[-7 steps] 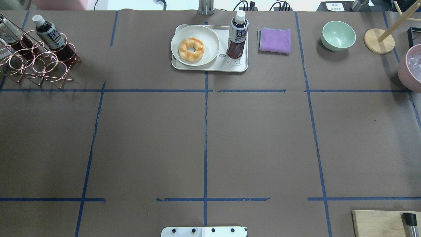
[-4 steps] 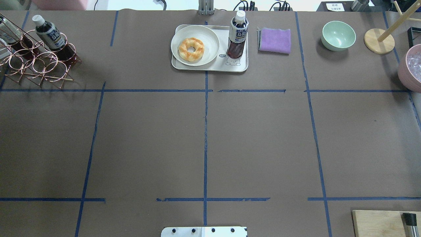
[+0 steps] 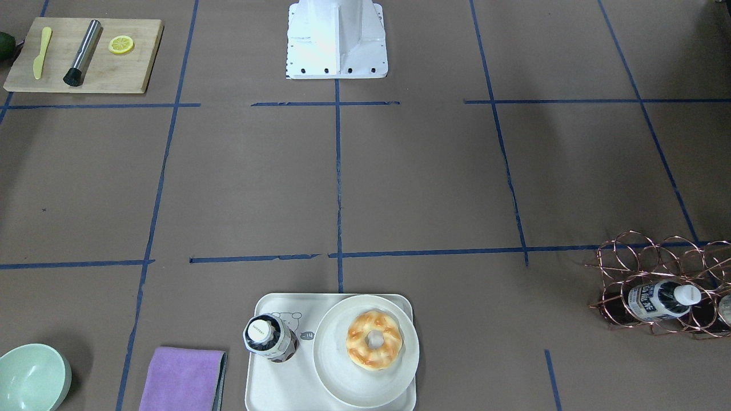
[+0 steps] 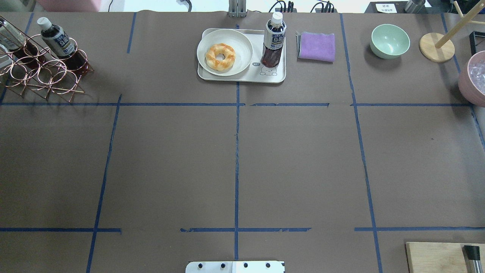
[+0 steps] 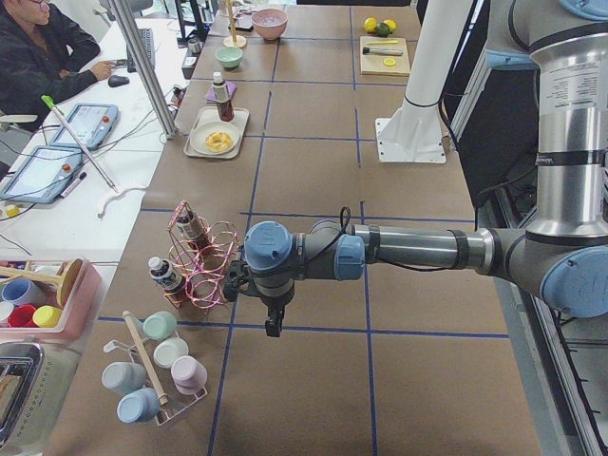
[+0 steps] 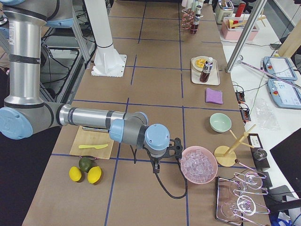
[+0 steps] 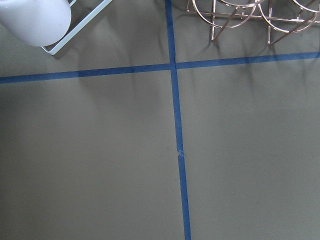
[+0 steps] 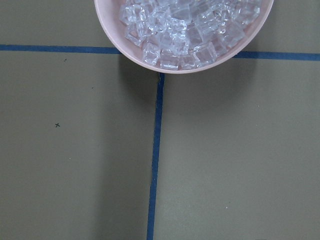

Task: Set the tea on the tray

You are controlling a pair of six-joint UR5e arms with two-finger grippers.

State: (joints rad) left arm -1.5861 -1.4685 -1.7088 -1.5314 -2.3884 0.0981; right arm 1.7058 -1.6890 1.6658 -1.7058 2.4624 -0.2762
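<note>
1. Left gripper (image 5: 274, 323) and right gripper (image 6: 155, 167) open; both well apart from tray (image 4: 242, 77).
2. Tray at far table edge, bearing plate (image 4: 227, 34).
3. Tea (image 4: 273, 43) upright on tray, just beside plate, ungripped.
4. Placement judged complete; nothing left.

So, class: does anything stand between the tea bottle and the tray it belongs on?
Nothing visible does. The tea already stands upright on the tray, beside the plate holding the doughnut.
</note>
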